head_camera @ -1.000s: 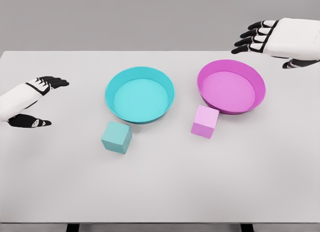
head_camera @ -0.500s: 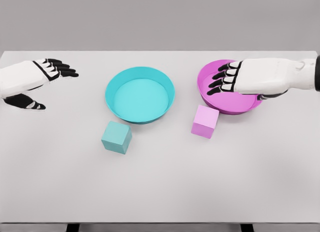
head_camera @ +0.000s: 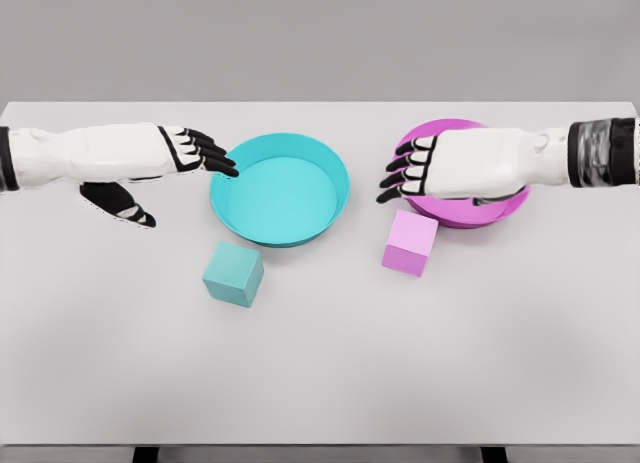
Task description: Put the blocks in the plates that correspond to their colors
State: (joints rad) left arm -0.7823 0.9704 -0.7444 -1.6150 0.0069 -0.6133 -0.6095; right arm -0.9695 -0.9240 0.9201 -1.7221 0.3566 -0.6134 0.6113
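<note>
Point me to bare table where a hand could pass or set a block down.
Free: the wide front strip of the table below the teal block and pink block, and the gap between those blocks. Crowded: the middle band, where the left hand reaches the teal plate and the right hand overhangs the pink plate.

I'm looking down on a pale grey bench [head_camera: 320, 383] that fills most of my view, its far edge running straight from left to right. Beyond it there's a plain grey wall [head_camera: 320, 38], flat and featureless. Light is soft and even. At the near edge, two dark bench legs [head_camera: 145, 454] peek out.
</note>
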